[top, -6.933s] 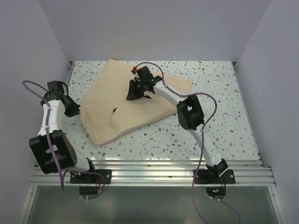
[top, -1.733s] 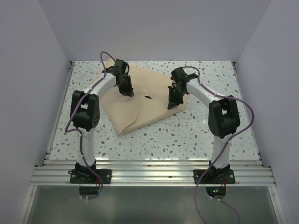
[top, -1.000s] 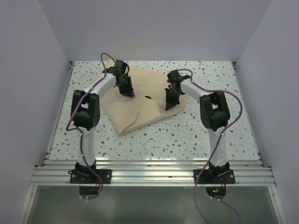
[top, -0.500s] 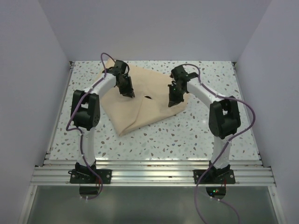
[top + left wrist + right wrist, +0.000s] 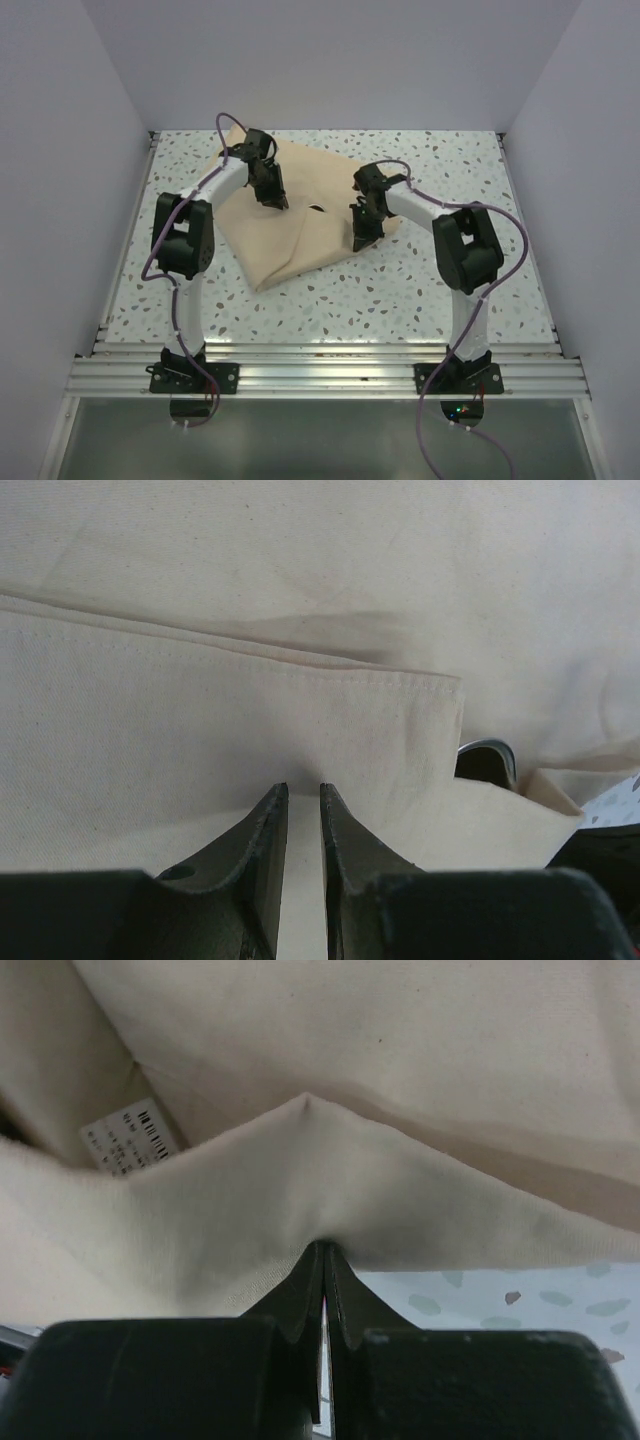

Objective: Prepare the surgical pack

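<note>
The tan wrap (image 5: 300, 235) lies folded into a rough wedge at the back middle of the table. My left gripper (image 5: 272, 193) rests on its back left part. In the left wrist view its jaws (image 5: 303, 786) stand narrowly apart with cloth (image 5: 300, 600) puckered at the tips. A shiny bit of the steel tray's rim (image 5: 487, 748) peeks from under a fold. My right gripper (image 5: 364, 237) is at the wrap's right edge. It is shut (image 5: 324, 1245) on a raised fold of the cloth (image 5: 400, 1060). A white printed label (image 5: 130, 1136) shows under that fold.
The speckled table top (image 5: 450, 180) lies bare to the right of the wrap and in front of it. White walls close in the left, back and right sides. A metal rail (image 5: 320, 365) with both arm bases runs along the near edge.
My right gripper has moved towards the near right, to the wrap's right edge, and has closed on the cloth. The left gripper has moved right and down to the wrap's back left part.
</note>
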Controlling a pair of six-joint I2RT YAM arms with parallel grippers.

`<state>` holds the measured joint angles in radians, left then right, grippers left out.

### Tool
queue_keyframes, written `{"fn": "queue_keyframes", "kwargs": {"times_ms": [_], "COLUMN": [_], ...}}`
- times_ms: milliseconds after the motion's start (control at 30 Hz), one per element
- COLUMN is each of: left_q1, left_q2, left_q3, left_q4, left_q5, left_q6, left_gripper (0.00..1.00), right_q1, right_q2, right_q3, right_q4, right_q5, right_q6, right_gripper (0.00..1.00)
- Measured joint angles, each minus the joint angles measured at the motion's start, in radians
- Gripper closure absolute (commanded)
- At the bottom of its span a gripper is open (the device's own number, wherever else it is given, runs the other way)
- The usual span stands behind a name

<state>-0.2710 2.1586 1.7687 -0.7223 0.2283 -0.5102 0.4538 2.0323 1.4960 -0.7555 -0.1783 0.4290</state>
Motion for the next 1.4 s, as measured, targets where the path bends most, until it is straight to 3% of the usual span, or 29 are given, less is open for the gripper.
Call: {"fn": "queue_keyframes", "kwargs": {"times_ms": [300, 1400], "left_q1": [0.0, 0.005], "left_q2": [0.002, 0.001], "left_q3": [-0.017, 0.015], "left_q4": [0.0, -0.023], "left_q5": [-0.001, 0.0], "left_q6": [0.006, 0.007], "left_gripper": [0.77, 0.76], "right_q1": [-0.004, -0.111], "right_q2": [0.063, 0.064], "right_q3": [0.078, 0.098], "right_q4": [0.001, -0.015], "right_q5": [0.004, 0.051], "right_q6": [-0.005, -0.027], "right_gripper": [1.0, 0.98]}}
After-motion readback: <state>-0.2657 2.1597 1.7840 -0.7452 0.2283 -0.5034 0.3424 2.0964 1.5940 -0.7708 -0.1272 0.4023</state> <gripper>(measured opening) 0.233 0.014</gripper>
